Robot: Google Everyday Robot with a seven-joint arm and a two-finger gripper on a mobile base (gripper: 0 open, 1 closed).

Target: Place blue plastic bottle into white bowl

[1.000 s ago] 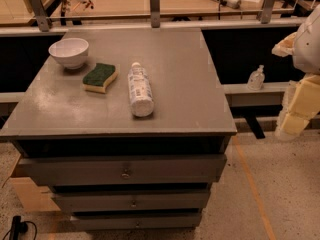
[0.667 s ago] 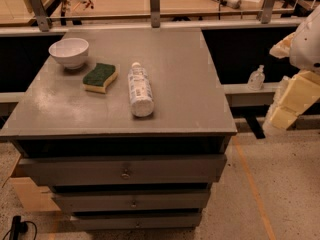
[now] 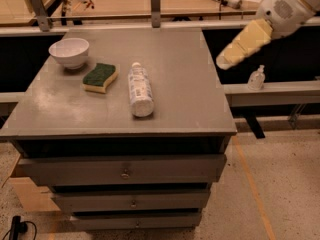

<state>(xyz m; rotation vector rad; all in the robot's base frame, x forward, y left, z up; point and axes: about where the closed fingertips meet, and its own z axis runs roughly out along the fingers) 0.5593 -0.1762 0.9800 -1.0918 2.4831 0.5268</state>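
Observation:
The blue plastic bottle (image 3: 139, 89) lies on its side near the middle of the grey cabinet top (image 3: 185, 74), cap end pointing away from me. The white bowl (image 3: 69, 52) stands upright at the far left of the top and looks empty. My gripper (image 3: 226, 60) hangs in the air just off the right edge of the cabinet top, on a white arm coming from the upper right. It is well to the right of the bottle and touches nothing.
A green and yellow sponge (image 3: 100, 77) lies between bowl and bottle. A small clear pump-dispenser bottle (image 3: 256, 78) stands on the ledge at right. Drawers (image 3: 125, 171) are below the top. A wooden bench with tools runs behind.
My gripper has swung to the left, from beside the right ledge to just off the cabinet's right edge. Bottle, bowl and sponge have not moved.

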